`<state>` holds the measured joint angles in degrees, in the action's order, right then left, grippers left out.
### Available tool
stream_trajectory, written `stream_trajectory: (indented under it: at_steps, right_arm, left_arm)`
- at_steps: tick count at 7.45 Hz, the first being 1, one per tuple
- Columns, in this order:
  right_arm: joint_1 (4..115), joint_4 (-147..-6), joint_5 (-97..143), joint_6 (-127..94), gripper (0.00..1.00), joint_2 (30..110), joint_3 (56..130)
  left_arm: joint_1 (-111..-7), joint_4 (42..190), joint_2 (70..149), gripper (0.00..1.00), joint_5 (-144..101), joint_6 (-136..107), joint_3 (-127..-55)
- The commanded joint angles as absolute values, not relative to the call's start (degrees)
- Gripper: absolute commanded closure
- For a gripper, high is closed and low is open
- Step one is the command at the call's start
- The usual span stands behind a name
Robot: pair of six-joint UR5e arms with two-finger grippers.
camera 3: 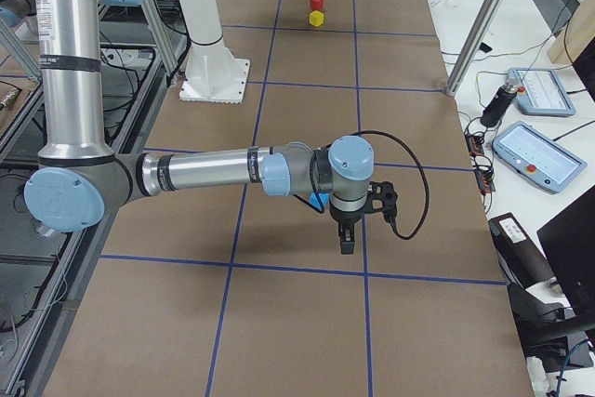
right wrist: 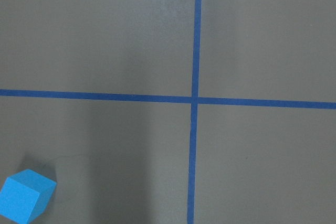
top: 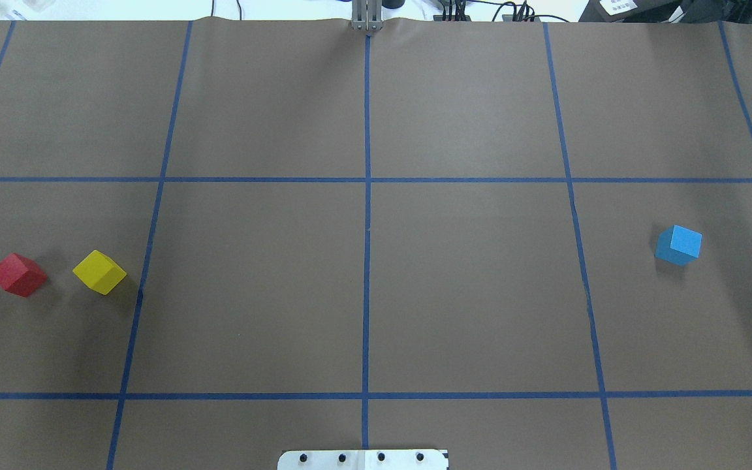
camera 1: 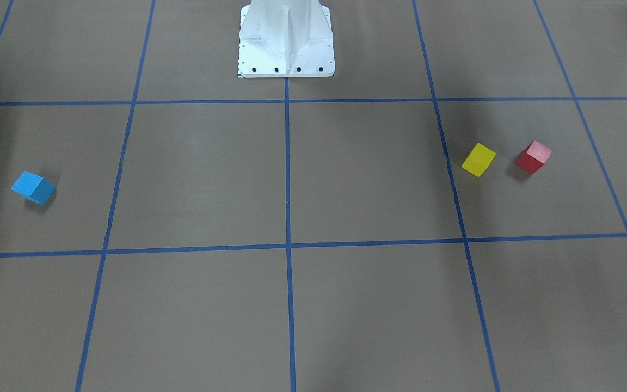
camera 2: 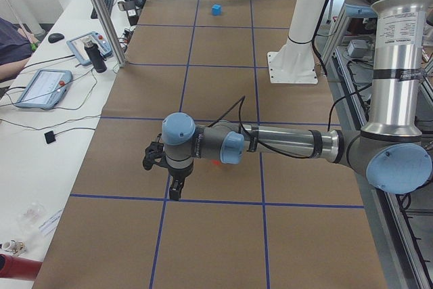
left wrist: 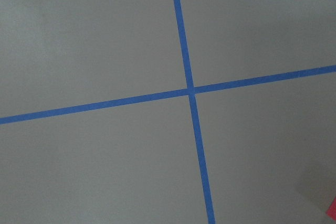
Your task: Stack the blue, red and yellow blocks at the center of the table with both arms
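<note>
The blue block (top: pixel 678 245) is seen far right on the bench (top: pixel 467 294), the red block (top: pixel 18 275) and yellow block (top: pixel 99 271) near each other far left, how open the left end effector (camera 2: pixel 175 193) and right end effector (camera 3: pixel 347 244) are cannot be told, and one neighbour could be knocked while the other is grasped.

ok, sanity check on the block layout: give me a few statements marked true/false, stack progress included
1. The yellow block lies beside the red block with a gap between them. True.
2. The blue block stands alone on the robot's right side of the table. True.
3. One block already sits at the center of the table. False: all three lie far out to the sides, and none is stacked.
4. The red block is nearer the center than the yellow block. False: red is the outermost on the robot's left, and yellow lies between it and the center.
</note>
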<state>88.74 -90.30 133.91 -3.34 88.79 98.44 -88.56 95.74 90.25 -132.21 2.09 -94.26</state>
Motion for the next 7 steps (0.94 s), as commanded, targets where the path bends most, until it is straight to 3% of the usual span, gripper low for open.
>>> stream_trajectory:
  at_steps: [1, 3, 5, 7]
  right_arm:
    - [87.81, -90.17, 135.33, -4.38, 0.01, 83.24, 98.18]
    - [80.2, -87.39, 137.02, -10.69, 0.01, 82.8, 98.17]
    - [71.4, -73.98, 133.35, -20.33, 0.01, 83.05, 97.91]
    - [68.13, -73.39, 132.46, -38.23, 0.01, 84.81, 97.74]
  left_arm:
    - [-88.42, 95.98, 91.41, 0.0, -132.45, 1.67, -93.25]
    - [-88.42, 95.98, 91.84, 0.0, -132.63, 1.67, -93.08]
    - [-88.42, 95.98, 91.85, 0.0, -132.63, 1.58, -93.6]
    - [-88.42, 95.98, 92.11, 0.0, -132.63, 1.67, -93.34]
